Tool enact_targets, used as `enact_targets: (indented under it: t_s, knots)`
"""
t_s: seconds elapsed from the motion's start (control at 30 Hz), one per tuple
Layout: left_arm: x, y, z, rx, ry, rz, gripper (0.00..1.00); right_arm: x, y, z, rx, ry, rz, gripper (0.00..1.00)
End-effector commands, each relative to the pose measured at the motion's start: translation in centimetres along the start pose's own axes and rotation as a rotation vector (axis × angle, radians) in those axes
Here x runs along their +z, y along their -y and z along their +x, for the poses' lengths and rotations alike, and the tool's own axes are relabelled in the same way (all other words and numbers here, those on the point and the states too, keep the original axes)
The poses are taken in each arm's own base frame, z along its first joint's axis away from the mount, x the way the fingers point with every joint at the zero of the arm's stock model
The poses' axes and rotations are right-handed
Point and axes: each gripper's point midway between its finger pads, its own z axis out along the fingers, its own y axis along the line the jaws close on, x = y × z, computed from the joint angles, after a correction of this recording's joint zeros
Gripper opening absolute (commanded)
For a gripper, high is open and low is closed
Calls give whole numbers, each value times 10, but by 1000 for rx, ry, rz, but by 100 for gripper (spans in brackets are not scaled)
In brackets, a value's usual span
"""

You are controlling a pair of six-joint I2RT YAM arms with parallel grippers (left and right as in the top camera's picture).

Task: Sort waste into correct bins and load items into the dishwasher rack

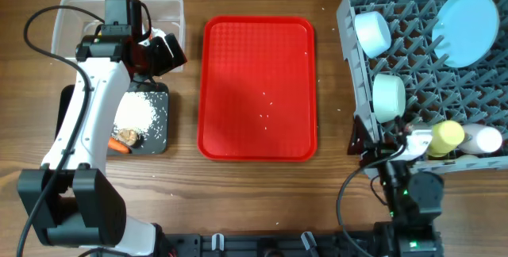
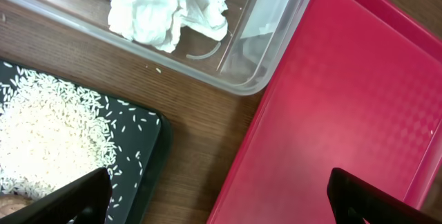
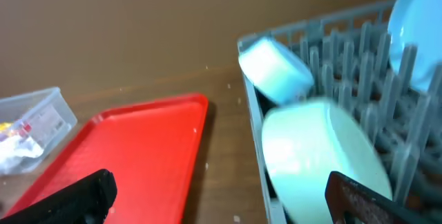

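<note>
My left gripper (image 1: pixel 167 53) hangs open and empty over the gap between the clear tub (image 1: pixel 75 15) and the black tray (image 1: pixel 155 142). White tissue (image 2: pixel 169 6) lies in the tub (image 2: pixel 276 37). Rice (image 1: pixel 135 114), a carrot (image 1: pixel 119 147) and a brown lump (image 1: pixel 127 136) lie on the black tray. The grey rack (image 1: pixel 357 11) holds two pale blue bowls (image 1: pixel 371 31) (image 1: pixel 389 97), a plate (image 1: pixel 468 27), a yellow cup (image 1: pixel 446 138) and a pale cup (image 1: pixel 484 140). My right gripper (image 1: pixel 371 147) stands open and empty at the rack's front left corner, beside the nearer bowl (image 3: pixel 321 155).
A flat, empty red tray (image 1: pixel 258 86) lies between the bins and the rack. Its edge (image 2: pixel 345 99) runs close to the tub's corner. Bare wood separates the red tray (image 3: pixel 131 148) from the rack wall (image 3: pixel 255 134).
</note>
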Motion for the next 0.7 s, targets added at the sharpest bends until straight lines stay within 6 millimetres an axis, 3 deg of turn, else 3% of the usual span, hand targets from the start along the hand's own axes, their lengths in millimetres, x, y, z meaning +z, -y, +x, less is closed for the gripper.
enact_targets:
  t_s: [0.0, 0.07, 0.6, 0.67]
  knots:
    - [-4, 3, -1, 3, 10, 14, 100, -4, 2, -8, 28, 96, -5, 100]
    - [-4, 3, -2, 3, 10, 14, 100, -7, 0, -16, 25, 134, -13, 100]
    - [-4, 2, 0, 3, 4, 11, 100, -6, 1, -13, 27, 118, -9, 100]
    - [-16, 8, -3, 13, 37, 28, 100, -6, 1, -13, 26, 118, -9, 100]
